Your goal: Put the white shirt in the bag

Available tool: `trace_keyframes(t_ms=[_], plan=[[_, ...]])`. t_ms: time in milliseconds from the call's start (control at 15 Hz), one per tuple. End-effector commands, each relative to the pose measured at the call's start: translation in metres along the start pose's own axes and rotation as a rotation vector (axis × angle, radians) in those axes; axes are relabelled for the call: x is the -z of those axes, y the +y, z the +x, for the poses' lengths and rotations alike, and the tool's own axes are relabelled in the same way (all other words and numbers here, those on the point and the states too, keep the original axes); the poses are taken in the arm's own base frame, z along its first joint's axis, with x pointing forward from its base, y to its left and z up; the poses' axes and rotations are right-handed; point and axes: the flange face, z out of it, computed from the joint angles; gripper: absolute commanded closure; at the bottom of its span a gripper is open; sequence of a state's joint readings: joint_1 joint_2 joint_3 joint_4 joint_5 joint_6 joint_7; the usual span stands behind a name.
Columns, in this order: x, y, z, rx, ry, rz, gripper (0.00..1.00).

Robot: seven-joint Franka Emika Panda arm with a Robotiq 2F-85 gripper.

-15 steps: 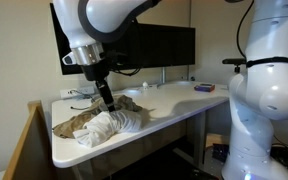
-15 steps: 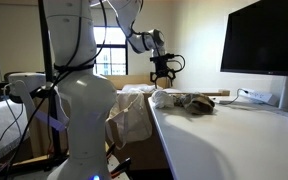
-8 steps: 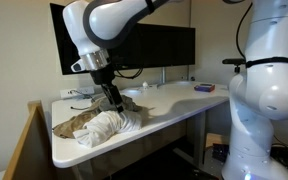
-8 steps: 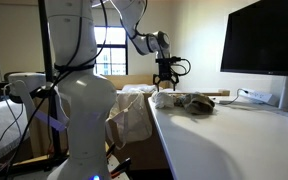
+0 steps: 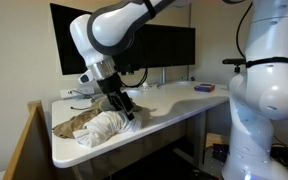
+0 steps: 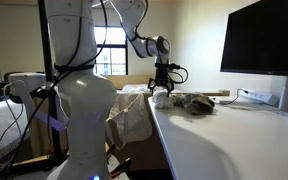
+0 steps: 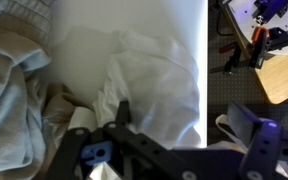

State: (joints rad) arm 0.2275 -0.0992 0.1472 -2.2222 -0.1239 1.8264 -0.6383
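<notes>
On the desk (image 5: 179, 100), white shirt (image 5: 106, 127) lies crumpled (hand (image 5: 129, 116) spread on it).

The white shirt (image 5: 109, 125) is lying as soft, crumpled, matt cloth against a coarser-looking tan cloth (image 5: 72, 122), both resting on a table (image 5: 179, 105) that is showing a smooth white top with a faint sheen. The arm (image 5: 119, 22) is gleaming like glossy white plastic while its gripper (image 5: 127, 113) is looking matt black. The monitor (image 5: 169, 45) at the far side is showing a dark, glossy screen, and the panel (image 5: 24, 150) at the near left is looking like pale, matt wood.
</notes>
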Motion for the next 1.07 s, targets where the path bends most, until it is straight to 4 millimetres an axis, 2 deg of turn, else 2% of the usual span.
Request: trace_keyframes(t_ms=[0,333,667,933,1000], plan=[[-0.001,-0.015,0.003,0.039,0.053,0.023,0.00],[0.002,-0.011,0.018,0.016,0.103,-0.060,0.00],[0.000,-0.006,0.025,-0.108,0.166,-0.237,0.00],[-0.014,-0.012,0.031,-0.129,0.158,-0.281,0.00],[-0.019,-0.014,0.032,-0.128,0.152,-0.283,0.25]])
